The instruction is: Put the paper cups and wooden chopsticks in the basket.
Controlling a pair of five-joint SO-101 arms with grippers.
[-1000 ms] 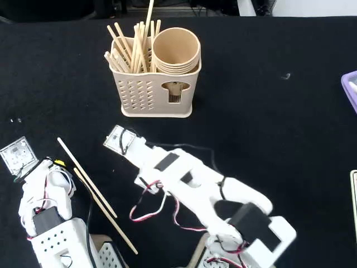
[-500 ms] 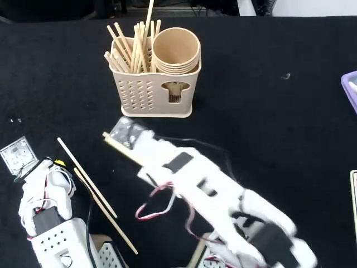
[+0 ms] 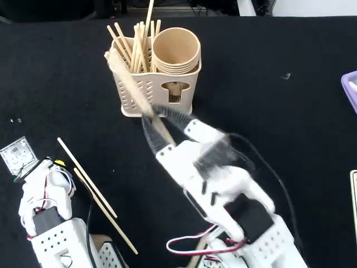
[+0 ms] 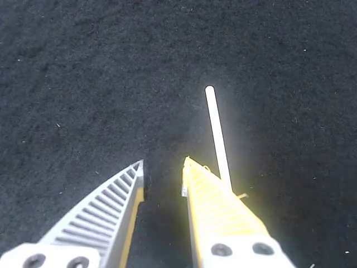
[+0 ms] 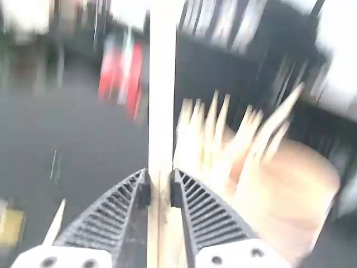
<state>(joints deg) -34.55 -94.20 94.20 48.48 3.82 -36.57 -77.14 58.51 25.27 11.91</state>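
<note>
The right gripper (image 5: pixel 159 180) is clamped on two chopsticks (image 3: pixel 129 84), light, stiff and a bit slippery, their tips at the basket (image 3: pixel 149 96) near the table's far edge. Sticks inside crowd the slot beside the cups (image 3: pixel 176 50). Loose chopsticks (image 3: pixel 89 181) lie near the left front corner, by the left gripper (image 4: pixel 163 163), fingers apart

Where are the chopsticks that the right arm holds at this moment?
In the high view the chopsticks are clamped in the right tool, slanting across the front left of the basket, their tips by the chopsticks standing inside.
</note>
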